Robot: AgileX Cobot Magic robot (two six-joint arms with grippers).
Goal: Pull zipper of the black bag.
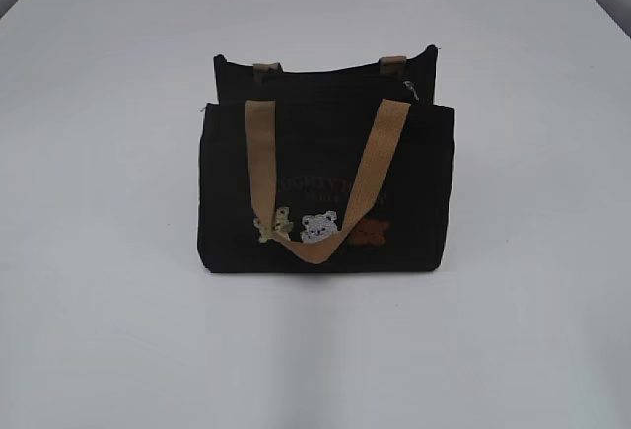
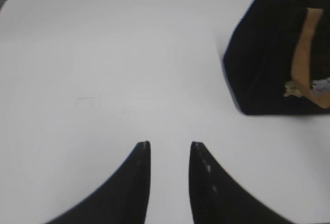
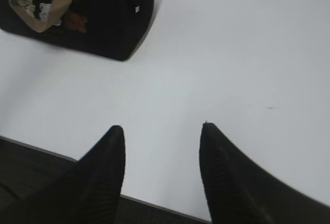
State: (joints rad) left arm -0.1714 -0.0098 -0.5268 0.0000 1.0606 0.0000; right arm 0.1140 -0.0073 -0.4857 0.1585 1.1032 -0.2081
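Observation:
The black bag (image 1: 325,178) stands upright in the middle of the white table, its tan handle hanging over the bear patches on the front. The zipper pull (image 1: 411,90) is a small silver bit at the right end of the top opening. Neither gripper shows in the exterior view. In the left wrist view the bag (image 2: 273,54) is at the upper right, and my left gripper (image 2: 169,144) is open and empty over bare table, well left of it. In the right wrist view the bag (image 3: 103,13) is at the upper left, and my right gripper (image 3: 162,127) is open and empty near the table's front edge.
The white table (image 1: 108,330) spreads on all sides of the bag. Its front edge (image 3: 46,153) shows in the right wrist view, with dark floor below. The table's far corners show at the top of the exterior view.

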